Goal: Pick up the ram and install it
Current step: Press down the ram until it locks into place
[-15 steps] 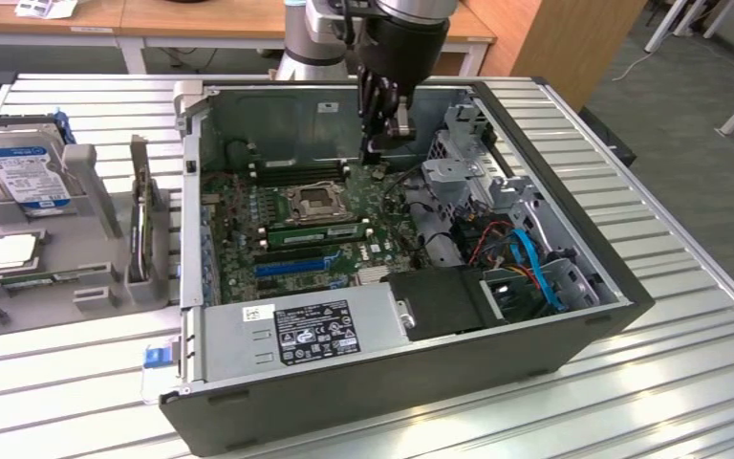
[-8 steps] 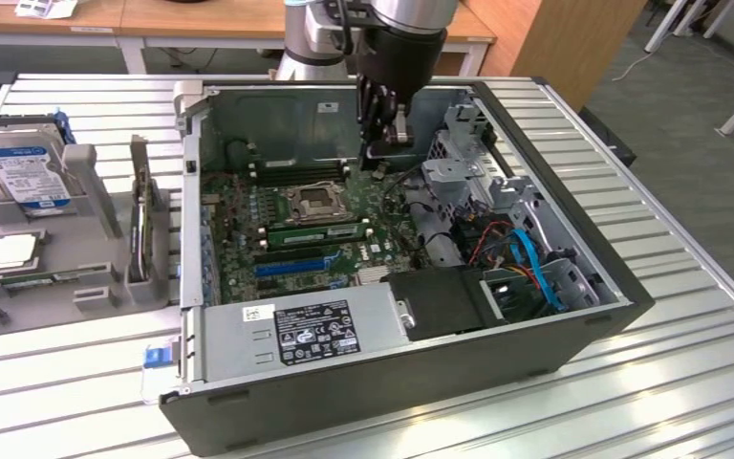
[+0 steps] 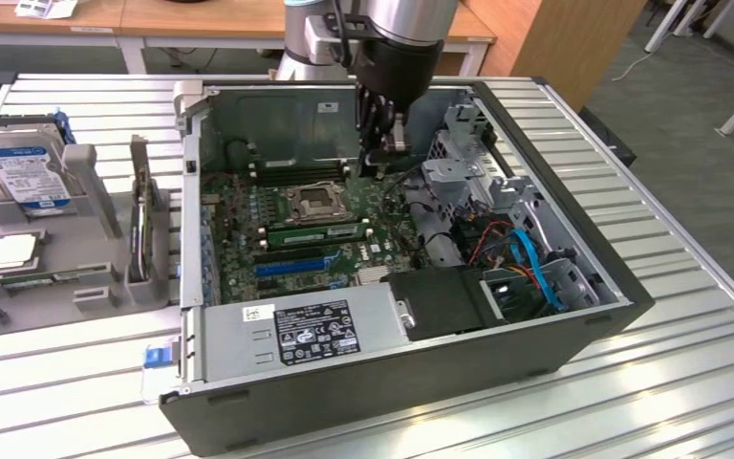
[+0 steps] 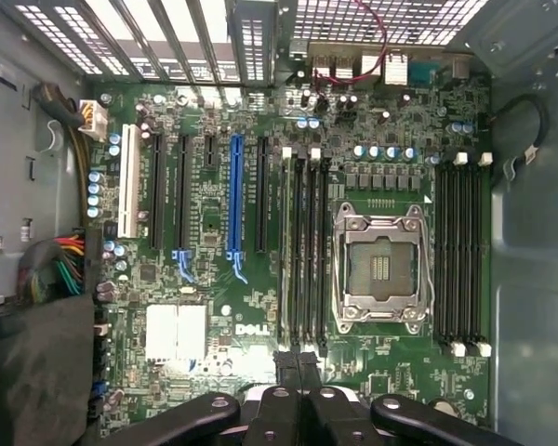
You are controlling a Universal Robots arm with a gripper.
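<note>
Over the motherboard (image 4: 260,297), the gripper (image 4: 298,358) hangs closed, empty.

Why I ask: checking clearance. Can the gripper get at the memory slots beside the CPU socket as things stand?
Probably yes: the case is open, the gripper hangs shut inside above the motherboard, nothing showing between it and the memory slots.

One computer case (image 3: 469,373); inside it one motherboard (image 3: 246,206), one CPU socket (image 3: 313,201) and one ram stick (image 3: 320,232); beside the case one hard drive (image 3: 20,172) and one CPU chip (image 3: 12,251).
</note>
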